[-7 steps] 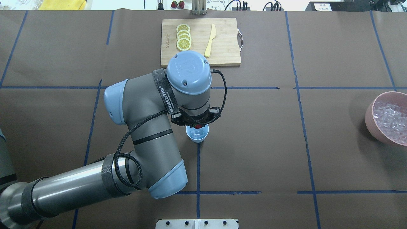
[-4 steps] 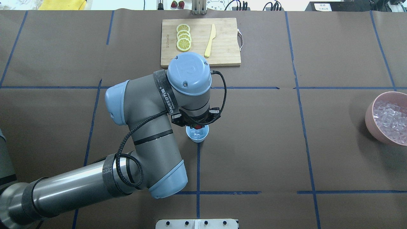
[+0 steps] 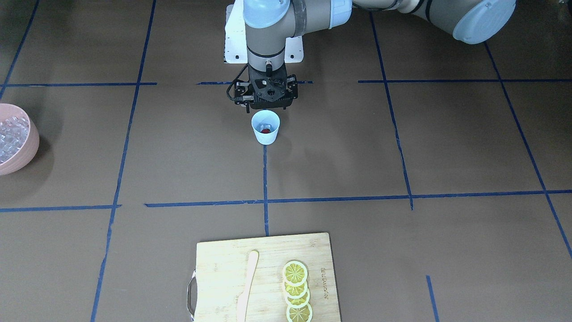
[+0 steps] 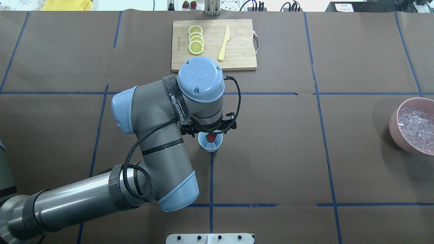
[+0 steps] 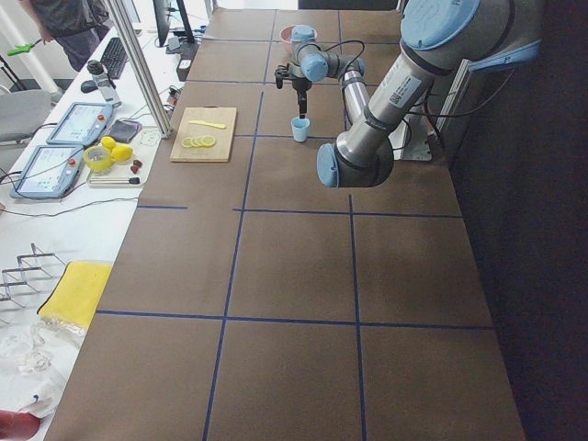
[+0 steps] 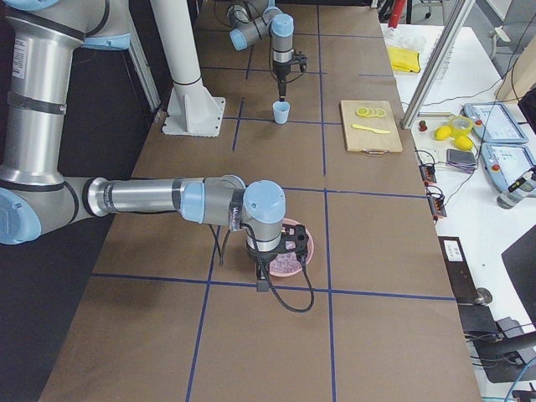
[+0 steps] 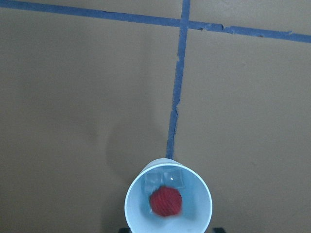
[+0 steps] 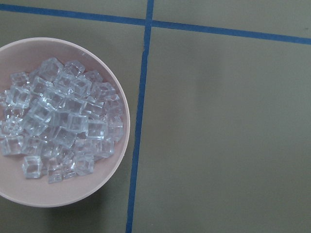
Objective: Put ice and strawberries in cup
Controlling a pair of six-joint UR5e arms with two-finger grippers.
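Below the left claw (image 3: 267, 107), jaws apart, the cup (image 3: 266, 136) holds 1 strawberry (image 7: 165, 201) on ice (image 7: 163, 178); I cannot tell the right claw's grip.

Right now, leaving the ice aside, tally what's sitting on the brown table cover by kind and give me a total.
Cup: 1
Strawberry: 1, inside the cup
Pink bowl: 1
Cutting board: 1
Lemon slices: 4
Yellow knife: 1
Total: 9
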